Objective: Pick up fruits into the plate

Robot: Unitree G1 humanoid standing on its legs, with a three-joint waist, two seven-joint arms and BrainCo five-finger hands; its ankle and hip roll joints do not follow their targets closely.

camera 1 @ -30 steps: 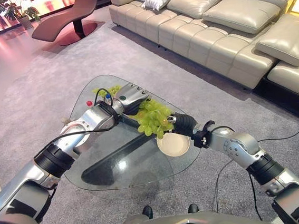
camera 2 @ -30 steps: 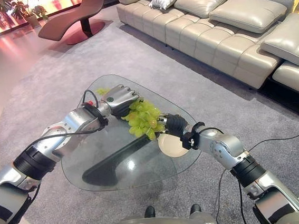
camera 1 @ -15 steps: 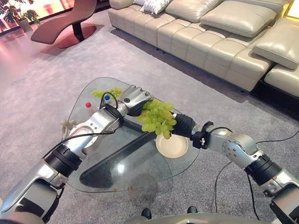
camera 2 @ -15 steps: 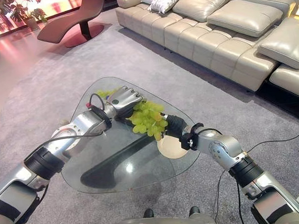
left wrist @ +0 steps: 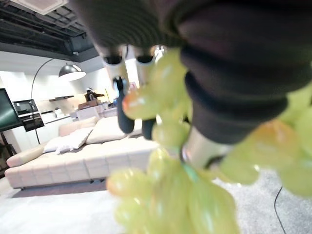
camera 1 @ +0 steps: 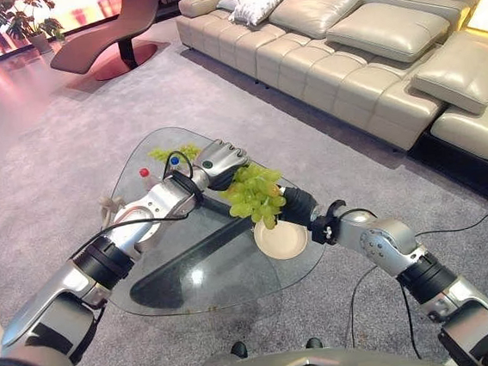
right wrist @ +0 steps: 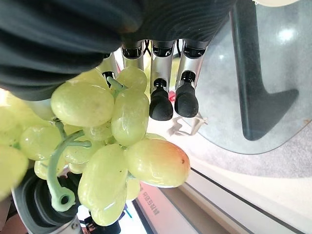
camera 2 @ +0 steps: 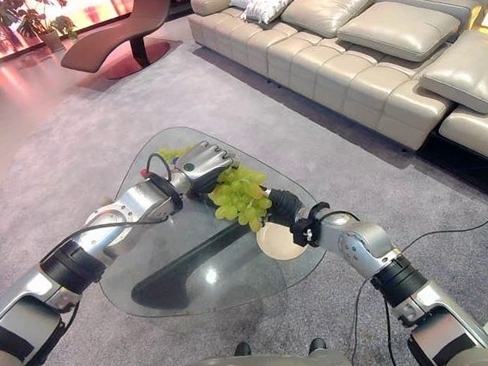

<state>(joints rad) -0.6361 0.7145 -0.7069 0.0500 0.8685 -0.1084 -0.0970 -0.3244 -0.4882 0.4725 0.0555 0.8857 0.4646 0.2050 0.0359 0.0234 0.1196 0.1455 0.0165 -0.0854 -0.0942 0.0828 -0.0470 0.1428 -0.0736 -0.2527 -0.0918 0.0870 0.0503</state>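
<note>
Grapes (camera 1: 256,193), a green bunch, hang between the two hands above the glass table (camera 1: 162,277), just up-table of the plate (camera 1: 281,236). The left hand (camera 1: 221,159) sits on top of the bunch; in its wrist view its fingers (left wrist: 122,105) reach down among the berries, but it is opening to let them go. The right hand (camera 2: 282,205) comes in from the other side against the bunch; its wrist view shows a few fingers (right wrist: 187,97) straight and clear of the fruit while the bunch presses against the palm side, so whether the thumb or other fingers pinch it I cannot tell.

Compared with a second ago, the bunch has drifted only a little: it hangs slightly nearer the plate's far rim, with its lowest berries now overlapping that rim in the left eye view. Much of the shift in the pictures is the camera's own. My reading is that the carry is nearly over and the lowering and release onto the plate are still to come; the plate holds nothing yet. A second, smaller bunch (camera 1: 172,152) lies at the table's far end, so more fruit remains after this one.

The table is a rounded triangle of clear glass on a dark base (camera 1: 187,262), with a red cap (camera 1: 144,172) and a blue cap (camera 1: 174,162) near its far edge. It stands on a grey rug (camera 1: 67,139). Beyond are a long beige sofa (camera 1: 361,46) with a white cushion (camera 1: 259,0), a brown lounger (camera 1: 108,32) and a potted plant (camera 1: 25,22).
</note>
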